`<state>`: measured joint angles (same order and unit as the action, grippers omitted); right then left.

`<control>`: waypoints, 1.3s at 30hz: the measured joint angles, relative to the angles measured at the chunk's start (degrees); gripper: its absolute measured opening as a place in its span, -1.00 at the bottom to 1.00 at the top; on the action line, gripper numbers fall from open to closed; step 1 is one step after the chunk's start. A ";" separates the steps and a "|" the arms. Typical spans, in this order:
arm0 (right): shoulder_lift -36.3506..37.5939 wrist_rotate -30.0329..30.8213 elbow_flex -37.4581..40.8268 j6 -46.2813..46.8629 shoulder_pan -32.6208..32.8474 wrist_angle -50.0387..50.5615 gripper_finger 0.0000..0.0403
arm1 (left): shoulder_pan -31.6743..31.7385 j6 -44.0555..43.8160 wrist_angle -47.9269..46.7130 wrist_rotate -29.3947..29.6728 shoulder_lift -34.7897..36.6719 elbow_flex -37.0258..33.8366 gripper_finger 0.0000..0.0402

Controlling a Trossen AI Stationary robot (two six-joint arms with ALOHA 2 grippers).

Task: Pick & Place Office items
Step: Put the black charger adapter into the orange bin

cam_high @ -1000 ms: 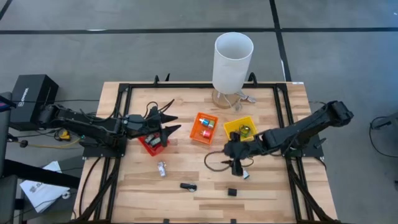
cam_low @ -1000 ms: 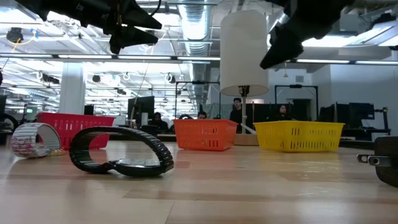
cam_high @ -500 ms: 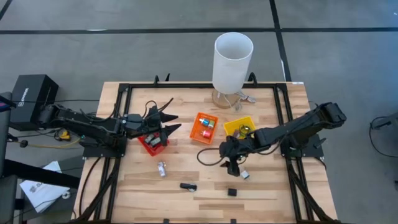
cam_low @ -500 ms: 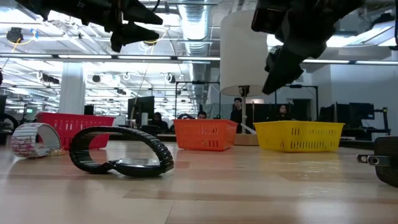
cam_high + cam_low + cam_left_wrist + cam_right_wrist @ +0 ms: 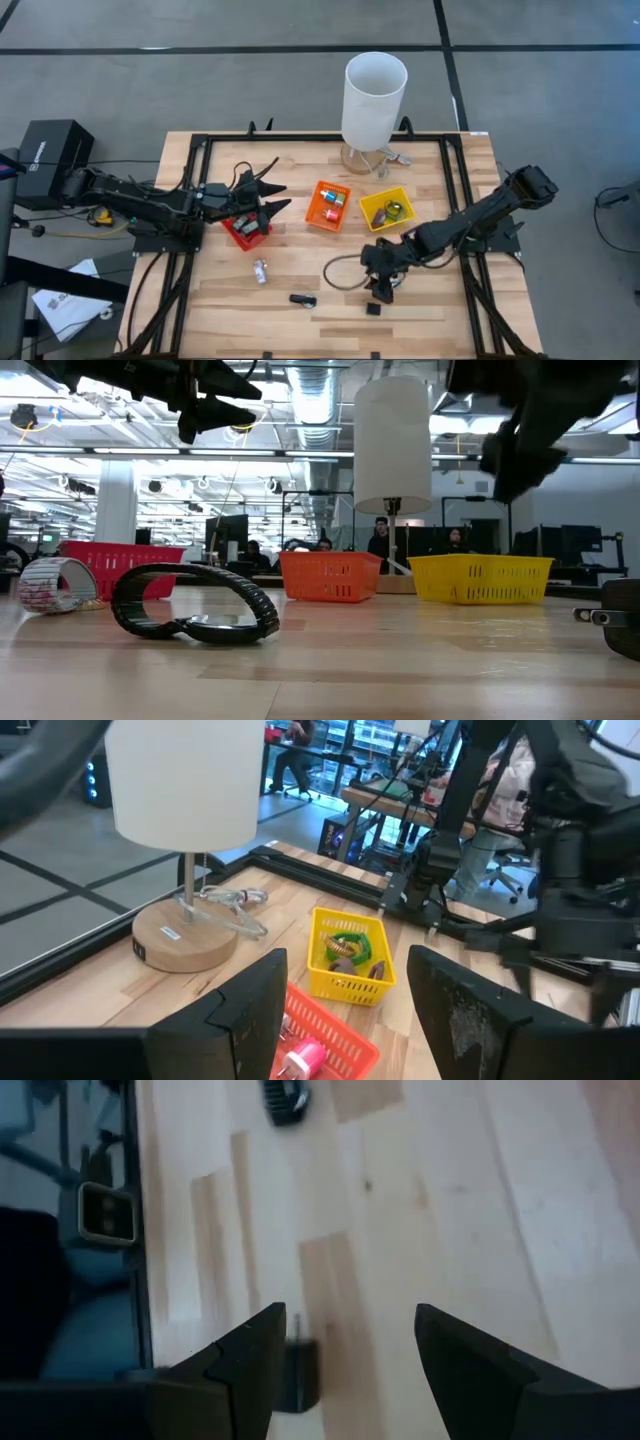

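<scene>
My right gripper [image 5: 379,287] hangs open above the table near its front edge, just beyond a small black rectangular piece [image 5: 373,308]. In the right wrist view the piece [image 5: 297,1375] lies beside one finger, and the gripper [image 5: 350,1320] has bare wood under its gap. A black strap loop [image 5: 303,299] and a small white roll [image 5: 260,270] lie flat on the table to the left. My left gripper [image 5: 268,197] waits open above the red bin [image 5: 243,232].
An orange bin [image 5: 328,205] with small coloured bits and a yellow bin [image 5: 388,208] with green and tan rings stand mid-table. A tall white cylinder [image 5: 375,98] on a wooden base stands at the far edge. A black frame [image 5: 455,200] borders the table.
My right gripper has gone toward the table's near edge and a little down, toward the small black piece, rolling about its own axis as it went. Its fingers stay apart.
</scene>
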<state>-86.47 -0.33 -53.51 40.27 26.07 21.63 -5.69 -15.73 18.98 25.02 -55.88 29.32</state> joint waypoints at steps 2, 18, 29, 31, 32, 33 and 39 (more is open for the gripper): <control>-0.86 2.90 -1.96 -0.14 1.86 2.06 0.06 | 0.00 -0.03 0.00 0.00 0.00 0.00 0.02; -18.67 2.28 -24.67 0.32 9.54 21.72 0.06 | 0.21 -1.23 0.68 0.02 0.00 -0.07 0.02; -26.51 1.74 -33.53 3.54 11.14 32.51 0.06 | 0.22 -1.25 1.67 0.02 0.00 -0.07 0.02; -26.50 1.65 -33.42 5.17 11.54 33.38 0.06 | 0.22 -1.25 1.90 0.00 0.00 -0.07 0.02; -26.50 1.65 -33.42 6.33 11.60 33.04 0.06 | 0.22 -1.25 1.88 0.00 0.00 -0.07 0.02; -26.50 1.67 -33.45 7.26 11.60 33.01 0.06 | 0.22 -1.25 1.88 0.02 0.00 -0.07 0.02; -26.98 1.87 -33.47 7.80 11.46 33.17 0.06 | -0.07 -1.25 1.57 0.00 0.00 -0.07 0.02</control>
<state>-113.45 1.54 -86.98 48.07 37.54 54.80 -5.76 -16.97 20.56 25.02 -55.88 29.26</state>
